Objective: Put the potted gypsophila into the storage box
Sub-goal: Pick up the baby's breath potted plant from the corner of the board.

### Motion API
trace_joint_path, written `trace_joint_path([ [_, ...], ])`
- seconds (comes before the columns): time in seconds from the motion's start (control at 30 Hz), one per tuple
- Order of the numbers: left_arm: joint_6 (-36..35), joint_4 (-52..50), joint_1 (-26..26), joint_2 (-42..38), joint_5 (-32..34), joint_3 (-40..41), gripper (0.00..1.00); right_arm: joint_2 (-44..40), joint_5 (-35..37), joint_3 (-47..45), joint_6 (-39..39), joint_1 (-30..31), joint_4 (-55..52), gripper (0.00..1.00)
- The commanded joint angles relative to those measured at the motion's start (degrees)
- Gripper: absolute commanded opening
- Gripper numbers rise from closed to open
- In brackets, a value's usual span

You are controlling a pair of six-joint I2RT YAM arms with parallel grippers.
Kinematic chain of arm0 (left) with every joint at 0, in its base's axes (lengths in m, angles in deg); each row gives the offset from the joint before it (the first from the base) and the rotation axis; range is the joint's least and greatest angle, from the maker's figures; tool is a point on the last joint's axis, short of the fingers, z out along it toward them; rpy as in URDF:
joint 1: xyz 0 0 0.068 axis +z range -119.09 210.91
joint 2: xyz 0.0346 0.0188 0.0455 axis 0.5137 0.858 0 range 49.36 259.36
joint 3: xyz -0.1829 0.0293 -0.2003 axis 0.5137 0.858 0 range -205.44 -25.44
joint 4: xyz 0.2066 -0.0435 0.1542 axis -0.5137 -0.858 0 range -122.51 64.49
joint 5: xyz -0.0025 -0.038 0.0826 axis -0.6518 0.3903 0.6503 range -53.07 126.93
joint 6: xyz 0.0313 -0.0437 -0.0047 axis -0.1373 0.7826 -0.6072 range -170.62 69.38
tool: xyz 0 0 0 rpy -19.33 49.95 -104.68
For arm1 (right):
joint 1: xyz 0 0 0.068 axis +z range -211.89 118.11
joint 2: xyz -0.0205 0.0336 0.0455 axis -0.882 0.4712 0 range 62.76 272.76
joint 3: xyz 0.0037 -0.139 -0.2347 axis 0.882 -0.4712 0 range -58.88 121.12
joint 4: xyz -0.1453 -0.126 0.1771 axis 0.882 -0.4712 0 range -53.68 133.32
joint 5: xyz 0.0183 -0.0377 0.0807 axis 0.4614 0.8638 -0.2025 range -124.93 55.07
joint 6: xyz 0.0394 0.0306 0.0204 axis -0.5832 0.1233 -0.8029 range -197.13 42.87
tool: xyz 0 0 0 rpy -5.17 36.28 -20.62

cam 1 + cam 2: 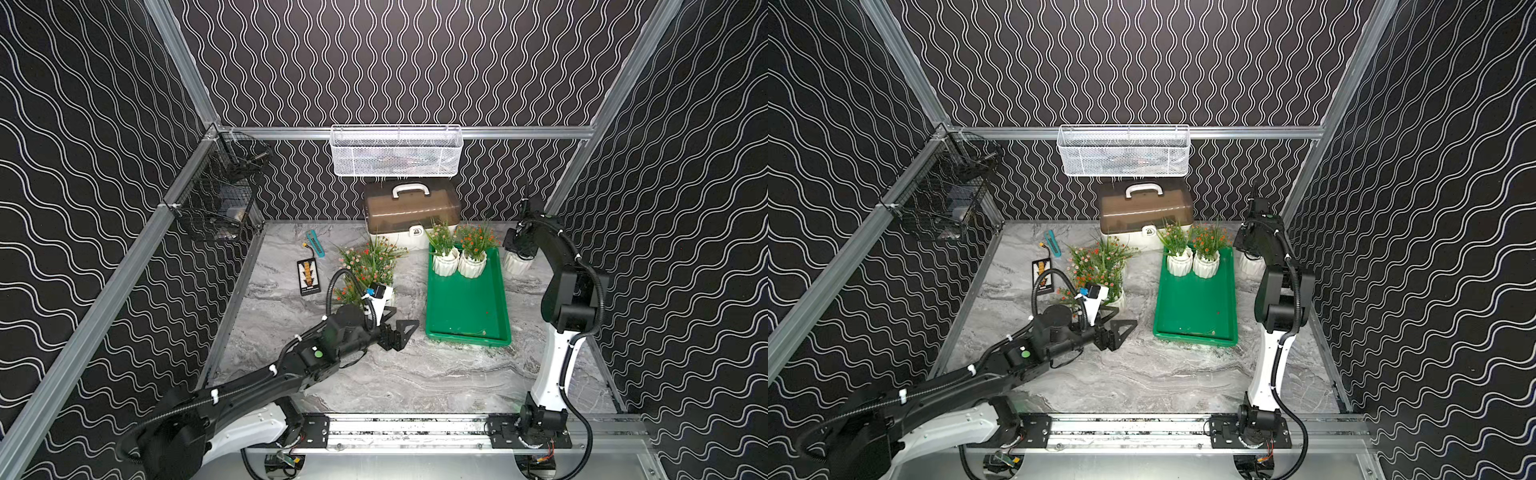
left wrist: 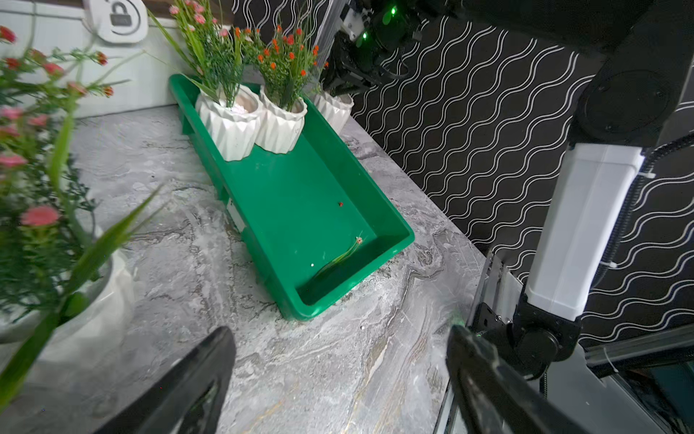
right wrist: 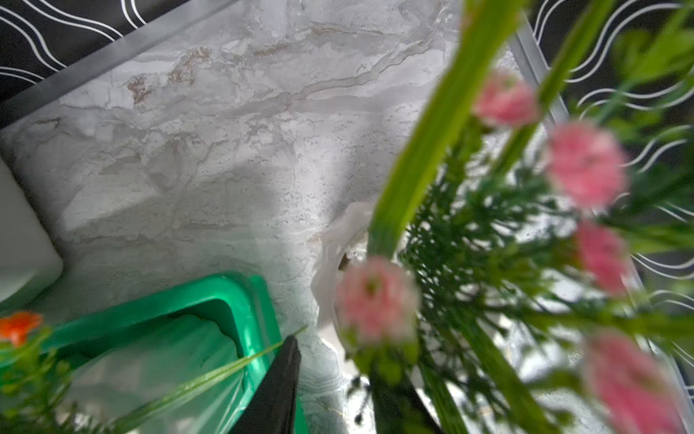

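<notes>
Green plastic storage box (image 1: 465, 307): shallow tray, right of centre in both top views, on the grey marble-print desk (image 1: 374, 382). It holds two potted gypsophila (image 1: 457, 264), upright with pots touching. They are packed into its upper end, presumably to keep the bare floor below them free for the rest. A loose sprig (image 2: 338, 259) and a red petal (image 2: 340, 204) lie on that floor.

Third pot (image 1: 515, 264): on the desk just beside the box's upper right corner. The right pincer (image 1: 517, 249) reaches down among its pink-flowered stems. It is closing but not yet clenched. Likely the next to go in.

Cluster of pots (image 1: 370, 270): on the desk left of the box, not yet moved.

Left pincer (image 2: 338, 334): released, holding nothing, raised between cluster and box.

Markings: padlock symbol (image 2: 120, 17) on the latch of the white case (image 1: 411, 208) with brown lid. The black card (image 1: 306, 277) bears a yellow graphic, its text too small to read. No brand seen.
</notes>
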Motion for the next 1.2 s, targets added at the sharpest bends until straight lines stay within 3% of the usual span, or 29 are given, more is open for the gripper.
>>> trace_joint_path([
  [0.0,-0.79,6.76,-2.13,4.44,3.43,-2.95,0.91,1.48,-0.21,1.43,0.34,0.03,-1.86,0.34],
  [0.57,-4.93,3.43,-3.84,16.86,7.36,-13.07,0.91,5.37,-0.80,4.98,1.53,-0.24,-3.19,0.24],
  [1.17,-4.90,1.72,-3.88,17.53,6.06,-14.81,0.92,3.49,-0.89,4.37,3.11,-0.24,-2.93,0.01],
])
